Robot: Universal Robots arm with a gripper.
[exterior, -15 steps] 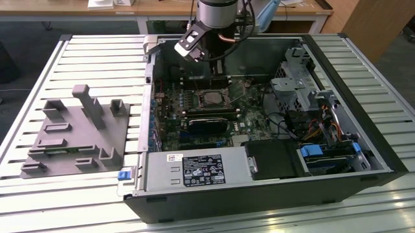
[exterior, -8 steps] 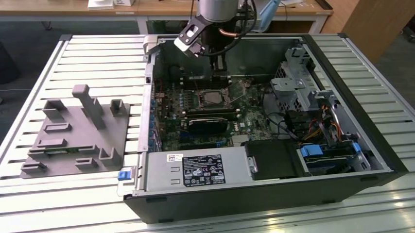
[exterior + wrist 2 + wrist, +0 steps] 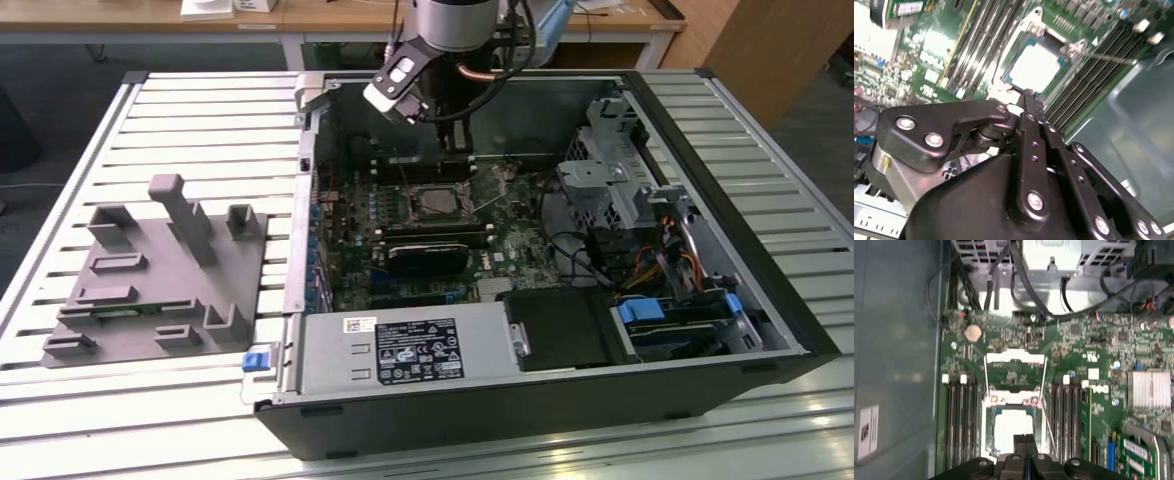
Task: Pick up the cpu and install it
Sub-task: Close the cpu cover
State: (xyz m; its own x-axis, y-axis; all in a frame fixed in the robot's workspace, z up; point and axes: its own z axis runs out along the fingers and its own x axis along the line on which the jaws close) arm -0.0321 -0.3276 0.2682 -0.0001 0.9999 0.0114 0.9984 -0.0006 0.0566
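The cpu (image 3: 438, 203) lies flat in its socket on the green motherboard (image 3: 350, 270) inside the open computer case, its silver top bright in both wrist views (image 3: 1035, 67) (image 3: 1013, 426). The socket's load plate (image 3: 1015, 371) stands folded open and its thin metal lever (image 3: 1104, 57) sticks out to one side. My gripper (image 3: 457, 172) hangs just above the board beside the socket, a little toward the case's back wall. Its two black fingers are pressed together with nothing between them, the tips (image 3: 1025, 439) (image 3: 1029, 96) close over the chip's edge.
Memory slots (image 3: 960, 420) flank the socket on both sides. A drive cage (image 3: 607, 185) and cables crowd the exterior view's right, and the power supply (image 3: 400, 350) fills the front. A grey plastic tray (image 3: 160, 280) sits outside the case on the slatted table.
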